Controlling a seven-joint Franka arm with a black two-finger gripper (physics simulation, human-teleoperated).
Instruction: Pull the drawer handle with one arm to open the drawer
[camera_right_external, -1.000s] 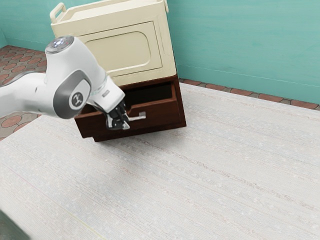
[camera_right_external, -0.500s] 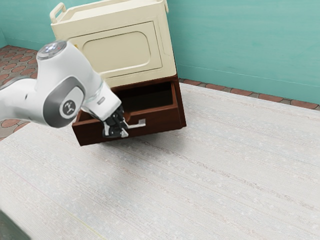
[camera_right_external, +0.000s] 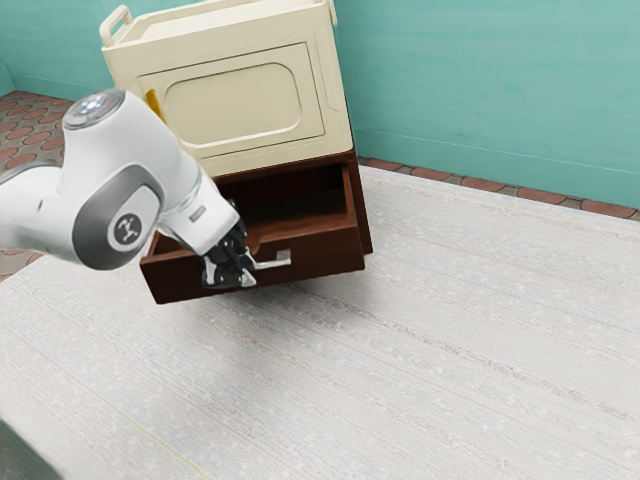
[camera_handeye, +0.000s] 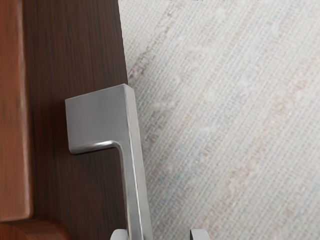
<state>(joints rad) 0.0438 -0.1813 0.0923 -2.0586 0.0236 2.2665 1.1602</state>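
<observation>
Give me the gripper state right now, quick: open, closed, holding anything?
Gripper: open, not clamped on anything; the drawer handle runs between the jaws, close to one, with a visible gap to the other.

The white arm (camera_right_external: 150, 145) enters from the exterior view's left, its near link (camera_right_external: 25, 208) roughly level, and meets a rounded joint (camera_right_external: 127, 230) with a dark gray cover. Above that sits a round, glassy cap (camera_right_external: 95, 108). The wrist (camera_right_external: 200, 212) slopes down toward the exterior view's right, and the black gripper (camera_right_external: 232, 279) hangs tilted at its end, fingers spread. In the wrist view two pale fingertips (camera_handeye: 200, 234) stand well apart.
</observation>
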